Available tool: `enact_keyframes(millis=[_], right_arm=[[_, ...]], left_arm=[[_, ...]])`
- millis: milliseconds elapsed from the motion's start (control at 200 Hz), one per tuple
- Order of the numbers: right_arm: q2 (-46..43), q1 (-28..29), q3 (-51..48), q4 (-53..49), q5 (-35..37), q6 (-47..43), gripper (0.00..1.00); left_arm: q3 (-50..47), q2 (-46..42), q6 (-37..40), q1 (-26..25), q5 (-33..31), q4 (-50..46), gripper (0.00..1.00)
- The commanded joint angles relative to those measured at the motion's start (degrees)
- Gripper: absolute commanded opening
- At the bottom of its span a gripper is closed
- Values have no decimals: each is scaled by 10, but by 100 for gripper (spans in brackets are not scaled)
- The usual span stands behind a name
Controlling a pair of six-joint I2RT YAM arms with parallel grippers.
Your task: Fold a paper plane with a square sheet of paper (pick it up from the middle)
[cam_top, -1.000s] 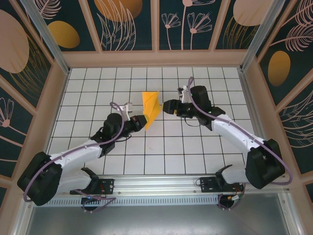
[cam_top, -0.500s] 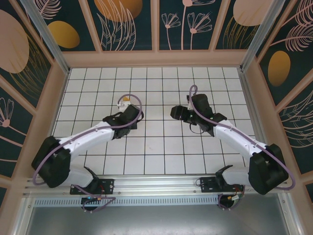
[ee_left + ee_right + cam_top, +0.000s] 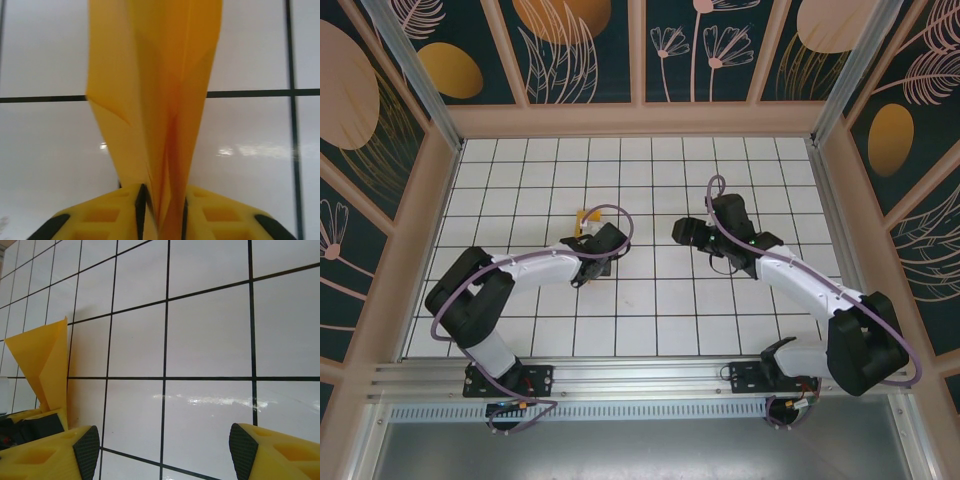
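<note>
The square sheet of paper is folded into a narrow, creased orange-yellow paper plane (image 3: 155, 90). It runs straight out from between the yellow fingers of my left gripper (image 3: 161, 210), over the white grid floor. The black pads stand a little apart, and a thin dark gap shows beside the paper on the left pad. In the right wrist view the paper plane (image 3: 42, 357) stands up from my left gripper (image 3: 45, 412) at the left edge. In the top view my left gripper (image 3: 585, 222) is left of centre. My right gripper (image 3: 678, 232) faces it, about two tiles away. My right gripper (image 3: 162, 450) is open, with bare floor between its pads.
The floor is a white tiled grid (image 3: 650, 300) inside a wooden frame, with decorated wall panels (image 3: 570, 50) around it. The left arm's elbow (image 3: 470, 290) is folded back near the left side. The arm bases sit on a metal rail (image 3: 640, 385) at the near edge.
My left arm has folded in and carried the paper from the centre down and left, under its wrist. Its jaws have eased apart. My right gripper has drawn back slightly.
</note>
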Motion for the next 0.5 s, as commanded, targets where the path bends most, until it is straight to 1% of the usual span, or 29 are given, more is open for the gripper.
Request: enact_keyframes(millis=[0,110,275,350,495], right_arm=[[7,-5,-9,-2,9,9,72],[11,-5,-9,-1,6,11,72],[9,-4,-6,-5,7,13,72],[6,-1,-4,-9,8,12,72],[9,22,8,-10,23,13,71]], left_arm=[[-2,6,8,-5,44,44,33],[-12,7,12,-5,71,70,38],[-30,-7,17,0,128,119,52],[-40,-27,16,7,157,145,58],[-70,-104,7,30,204,193,69]])
